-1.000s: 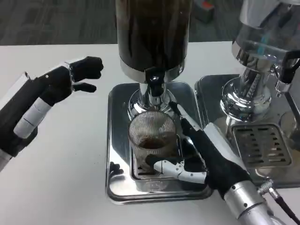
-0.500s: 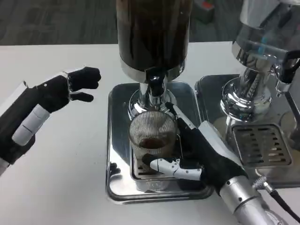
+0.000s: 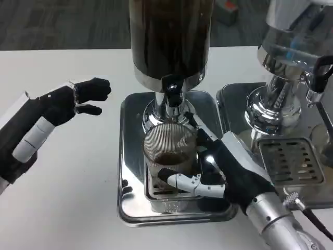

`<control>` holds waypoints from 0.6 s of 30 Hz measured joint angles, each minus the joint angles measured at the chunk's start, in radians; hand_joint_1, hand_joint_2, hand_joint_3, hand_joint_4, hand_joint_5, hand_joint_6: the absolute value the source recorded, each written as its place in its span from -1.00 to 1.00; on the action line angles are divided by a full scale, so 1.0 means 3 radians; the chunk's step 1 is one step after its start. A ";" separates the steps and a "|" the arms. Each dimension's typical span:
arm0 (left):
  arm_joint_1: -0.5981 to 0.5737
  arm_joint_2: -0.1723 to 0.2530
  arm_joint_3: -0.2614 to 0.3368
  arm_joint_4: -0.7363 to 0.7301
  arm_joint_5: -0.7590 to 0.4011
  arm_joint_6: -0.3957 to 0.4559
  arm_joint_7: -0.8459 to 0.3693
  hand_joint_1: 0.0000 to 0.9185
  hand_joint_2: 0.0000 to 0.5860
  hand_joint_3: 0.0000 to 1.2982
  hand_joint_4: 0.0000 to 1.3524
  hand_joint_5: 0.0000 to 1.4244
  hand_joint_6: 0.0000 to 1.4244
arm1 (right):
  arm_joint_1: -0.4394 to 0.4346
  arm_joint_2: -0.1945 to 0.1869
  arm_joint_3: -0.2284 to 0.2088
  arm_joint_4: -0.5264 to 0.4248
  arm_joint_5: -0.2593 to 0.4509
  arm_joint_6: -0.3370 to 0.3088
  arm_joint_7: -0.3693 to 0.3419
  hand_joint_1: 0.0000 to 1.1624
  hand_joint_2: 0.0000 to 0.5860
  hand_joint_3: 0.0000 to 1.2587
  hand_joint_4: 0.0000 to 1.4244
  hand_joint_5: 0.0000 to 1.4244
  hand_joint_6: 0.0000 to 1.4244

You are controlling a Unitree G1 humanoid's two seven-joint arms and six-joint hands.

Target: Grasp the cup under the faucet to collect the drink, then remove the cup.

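The dispenser tank [image 3: 170, 36] above the faucet [image 3: 172, 96] runs off the top edge, so its upper part is out of sight. The second machine [image 3: 291, 67] at the right is cropped by the top and right edges. The right robot hand [image 3: 218, 169] covers the right side of the cup [image 3: 169, 156], and the fingers behind the glass cannot be made out. The cup hides part of the drip grate [image 3: 156, 194]. The left forearm [image 3: 21, 140] is cut by the left edge.
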 measured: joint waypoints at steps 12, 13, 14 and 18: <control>0.0000 -0.0001 0.0000 0.0061 0.0011 0.0000 0.0000 -1.00 -0.70 -0.49 -0.57 -0.65 -0.46 | 0.0015 -0.0011 0.0033 -0.0012 -0.0001 -0.0021 -0.0009 -0.12 -0.36 -0.96 -0.83 -0.64 -0.44; 0.0000 -0.0001 0.0000 0.0061 0.0011 0.0000 0.0000 -1.00 -0.67 -0.49 -0.57 -0.65 -0.46 | 0.0022 -0.0007 0.0038 -0.0007 0.0001 -0.0032 -0.0014 -0.12 -0.36 -0.95 -0.83 -0.62 -0.42; 0.0000 -0.0001 0.0000 0.0061 0.0012 0.0000 0.0000 -1.00 -0.67 -0.49 -0.57 -0.65 -0.46 | 0.0025 -0.0002 0.0039 -0.0001 0.0001 -0.0042 -0.0027 -0.11 -0.35 -0.94 -0.82 -0.61 -0.40; 0.0001 0.0000 0.0000 0.0061 0.0013 0.0000 0.0000 -1.00 -0.68 -0.48 -0.56 -0.65 -0.46 | 0.0035 0.0010 0.0057 0.0009 0.0000 -0.0065 -0.0066 -0.10 -0.34 -0.86 -0.77 -0.59 -0.34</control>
